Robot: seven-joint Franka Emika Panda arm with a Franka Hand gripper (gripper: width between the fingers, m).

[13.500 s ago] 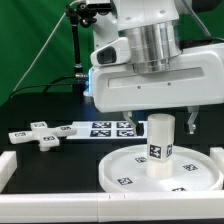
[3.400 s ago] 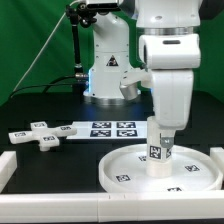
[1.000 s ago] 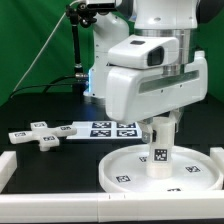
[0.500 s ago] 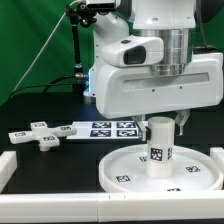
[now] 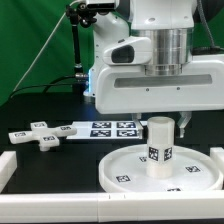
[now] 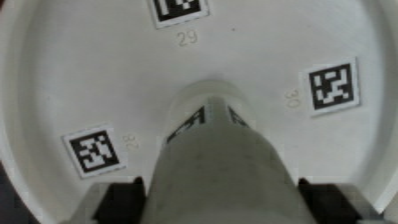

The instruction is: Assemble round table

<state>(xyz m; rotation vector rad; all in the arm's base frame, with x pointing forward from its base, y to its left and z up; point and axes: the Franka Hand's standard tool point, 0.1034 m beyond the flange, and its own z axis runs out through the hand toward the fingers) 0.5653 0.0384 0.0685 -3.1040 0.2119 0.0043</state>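
The short leg (image 5: 160, 148) stands upright on the hub of the round disc (image 5: 120, 164), its top between the gripper's (image 5: 161, 121) fingers, which seem closed on it, though the wrist view is blurred.

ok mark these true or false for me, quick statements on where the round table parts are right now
1. The leg stands upright at the middle of the disc. True.
2. The cross-shaped foot sits on top of the leg. False: it lies on the black tabletop, to the exterior view's left of the marker board.
3. The gripper holds the foot. False: it is over the leg, away from the foot.
4. The disc carries square tags. True.
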